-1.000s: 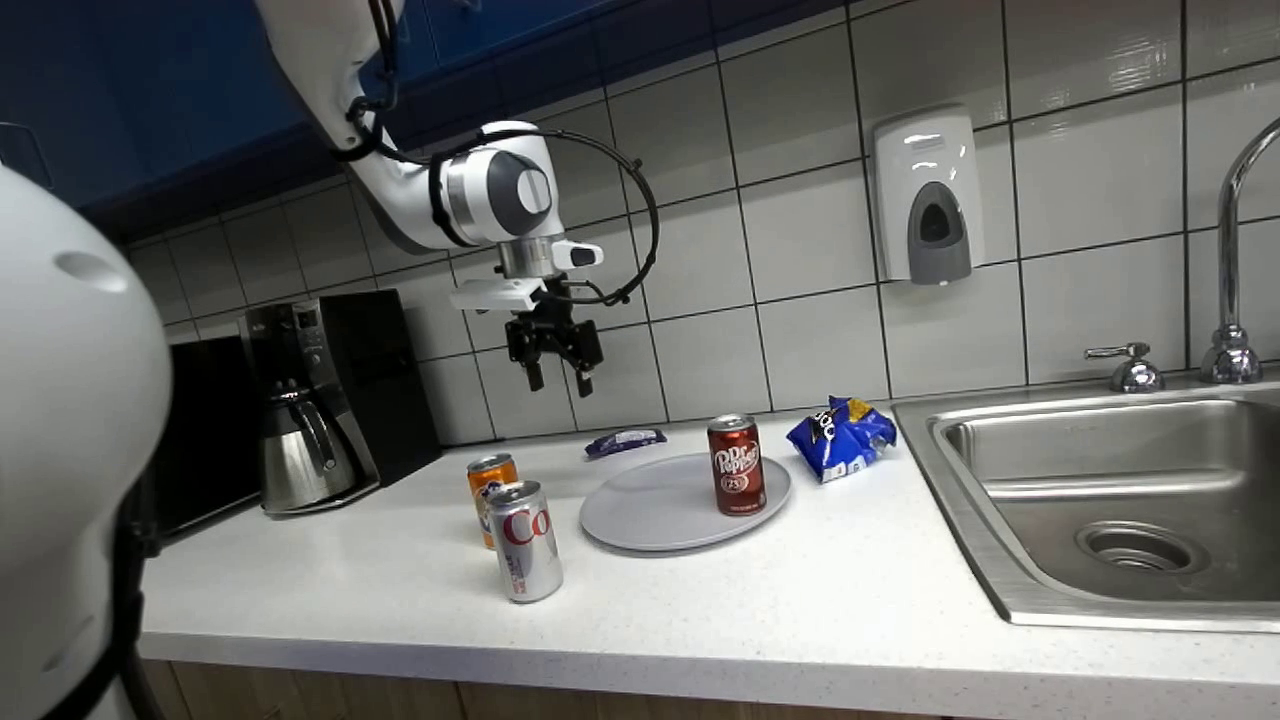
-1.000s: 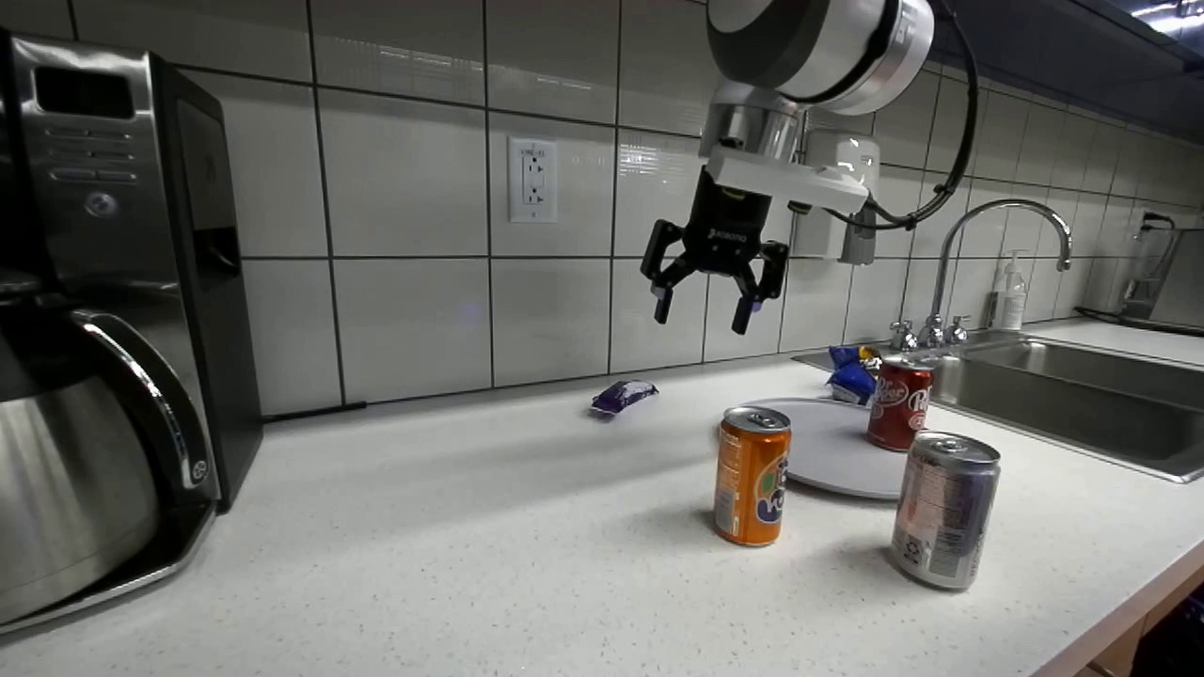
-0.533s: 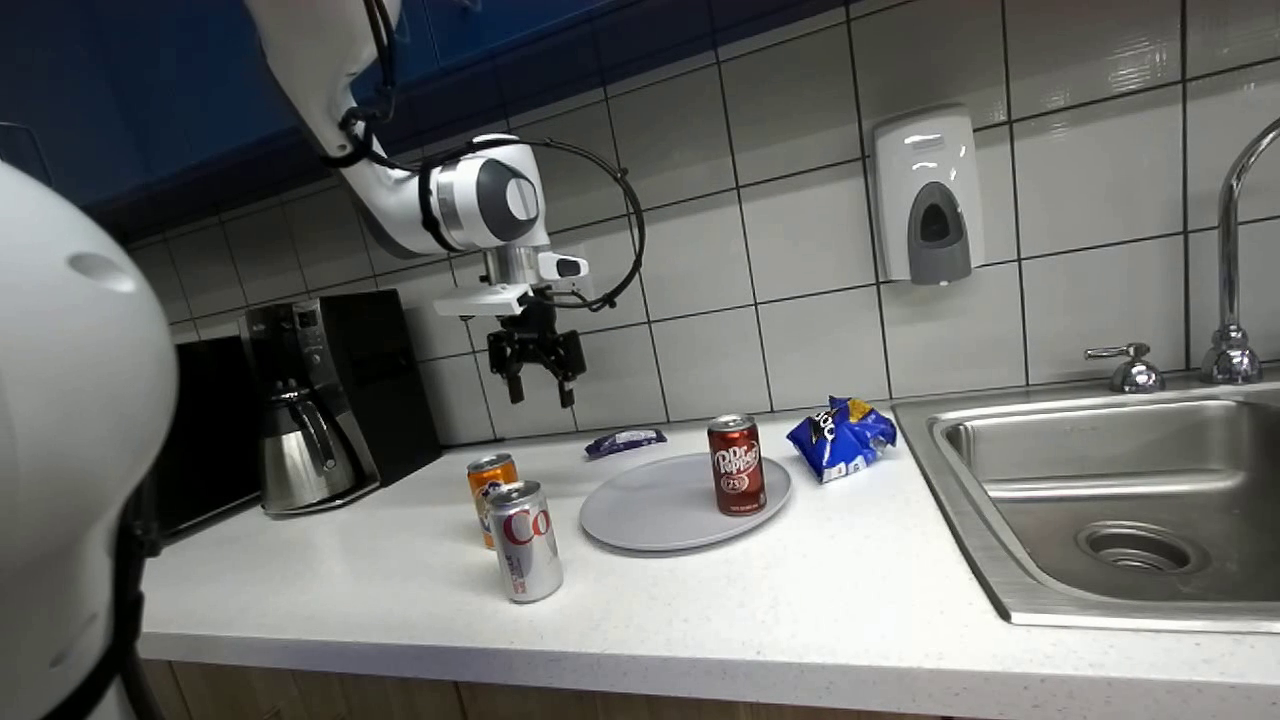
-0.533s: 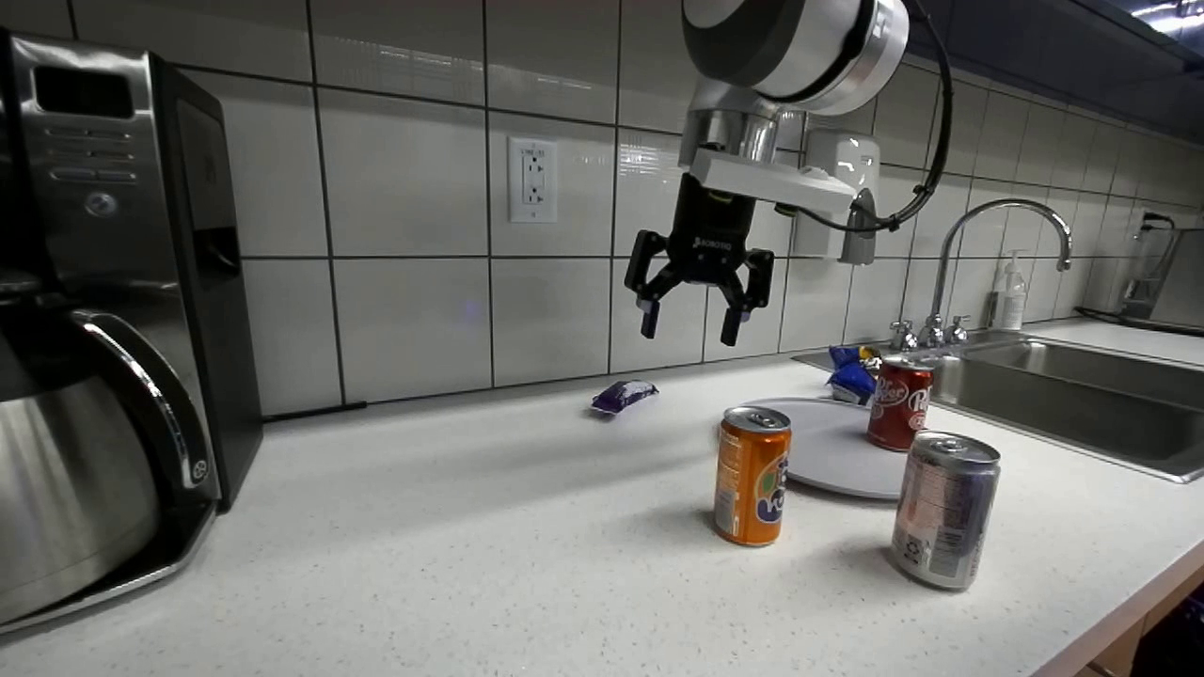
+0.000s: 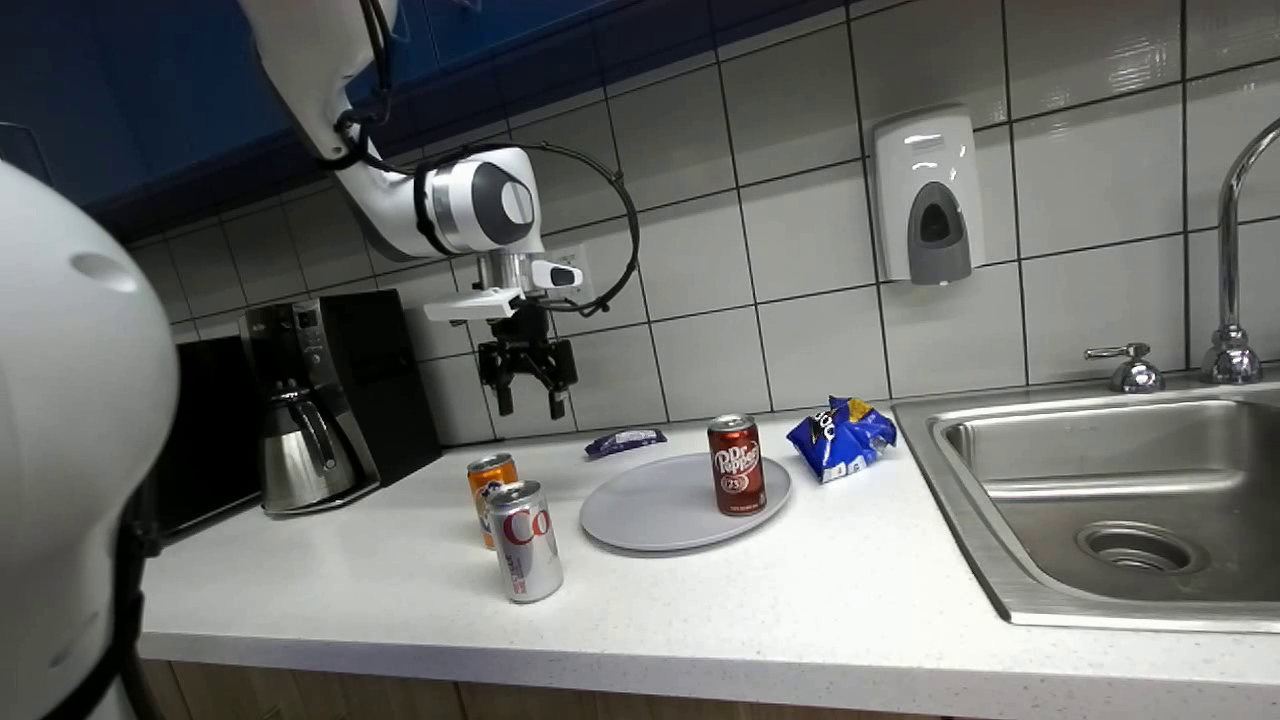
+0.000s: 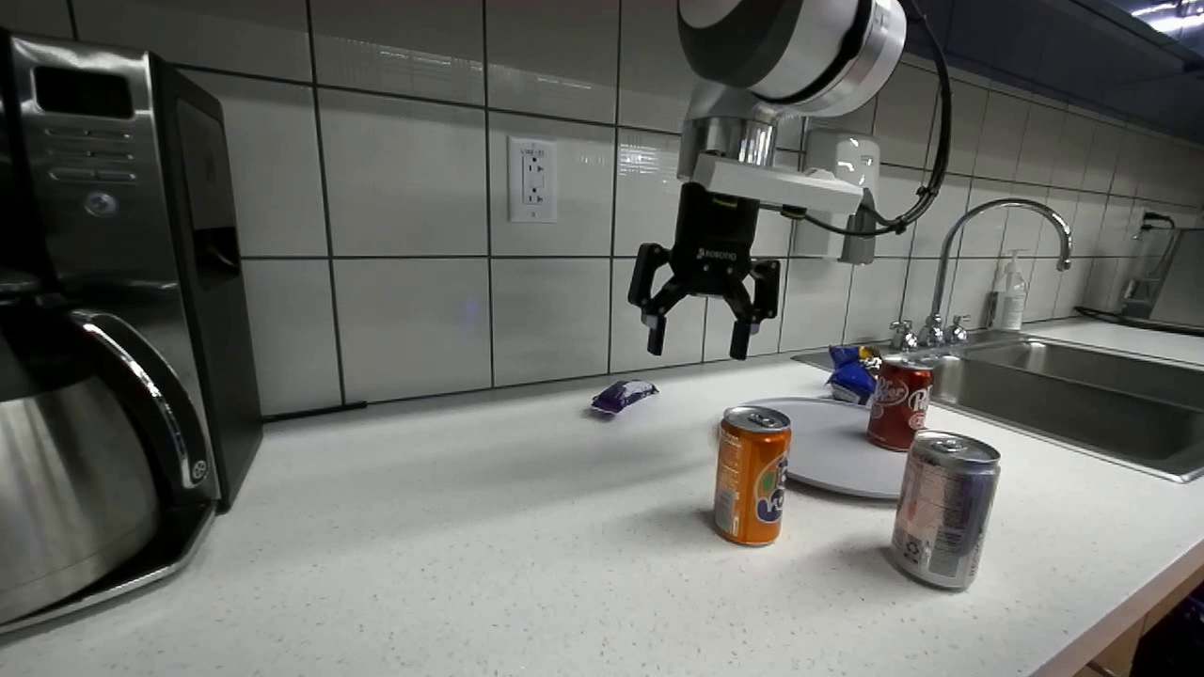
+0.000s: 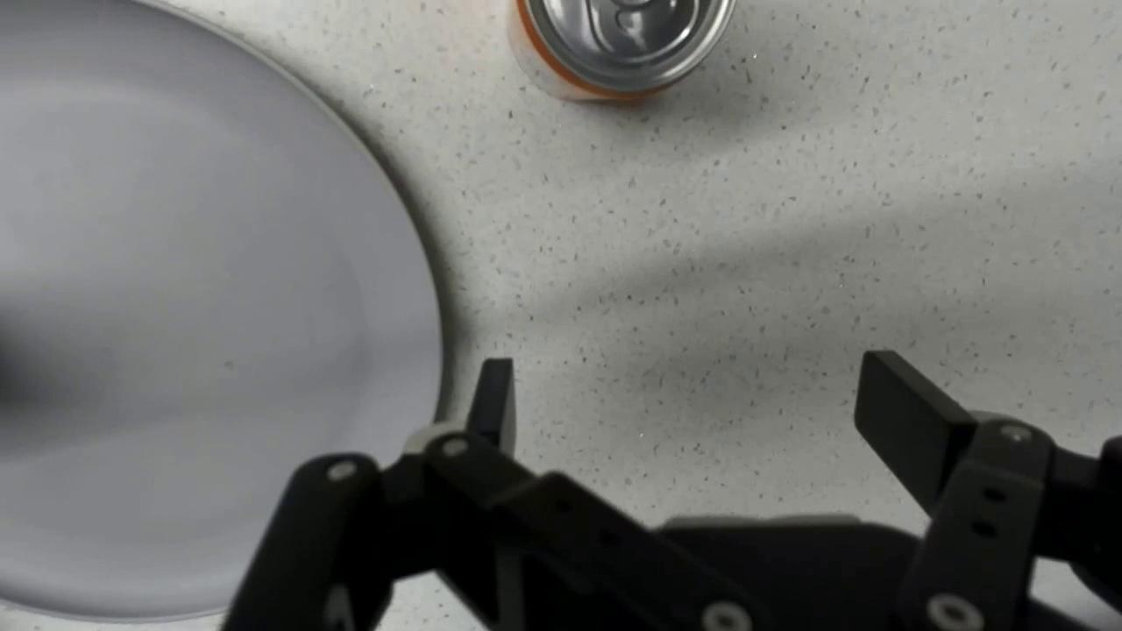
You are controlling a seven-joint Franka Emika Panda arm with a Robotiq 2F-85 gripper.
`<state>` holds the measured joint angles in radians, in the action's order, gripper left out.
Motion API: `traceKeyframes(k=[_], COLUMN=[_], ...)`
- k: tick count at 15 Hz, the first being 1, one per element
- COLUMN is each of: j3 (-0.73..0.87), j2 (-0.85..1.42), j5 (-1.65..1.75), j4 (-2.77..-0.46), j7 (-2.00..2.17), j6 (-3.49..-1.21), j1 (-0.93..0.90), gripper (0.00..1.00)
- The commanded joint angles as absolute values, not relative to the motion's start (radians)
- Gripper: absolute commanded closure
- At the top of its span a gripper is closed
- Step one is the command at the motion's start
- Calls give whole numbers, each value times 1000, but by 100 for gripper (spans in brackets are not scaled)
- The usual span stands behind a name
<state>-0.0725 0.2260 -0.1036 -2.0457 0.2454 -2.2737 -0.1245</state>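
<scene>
Coffee maker [image 5: 370,370], black, at left in both exterior views, with steel carafe [image 5: 300,465] seated at the front. Well apart from it on the white counter [image 5: 820,600], orange can [image 6: 752,480], upright, with dark lettering on one side. Near this, silver can [image 5: 525,545], likewise upright, partly overlapping the orange can in an exterior view. Above the counter, gripper [image 6: 698,342], black, pointing downward in both exterior views, with jaws spread wide and grip released; between the pads [image 7: 912,429] in the wrist view, only speckled counter. Nearest beneath: orange can at the top edge of the wrist view, and plate [image 7: 202,219] at its left, grey and round, with rim close to one pad as seen from above. Farther back, near the tiled wall [image 5: 700,370], packet [image 6: 625,396], purple, lying on the counter. On the plate, toward its right-hand part in both exterior views, red can [image 5: 737,465], upright. Between plate and sink [image 5: 970,510], bag [image 5: 845,440], blue, crumpled, with a patch of yellow. Higher up, dispenser [image 5: 928,195], white with grey lower part, fixed to the wall. At right, the steel sink, with round drain [image 5: 1140,547]; at its rear edge, tap [image 5: 1231,357], chrome, tall and curved.
</scene>
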Motion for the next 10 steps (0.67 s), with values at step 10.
traceKeyframes(k=[10], j3=[-91], j2=[180], j5=[-108], j4=[-2173], j7=[265], j6=[-2298], j1=[-153], gripper=[0])
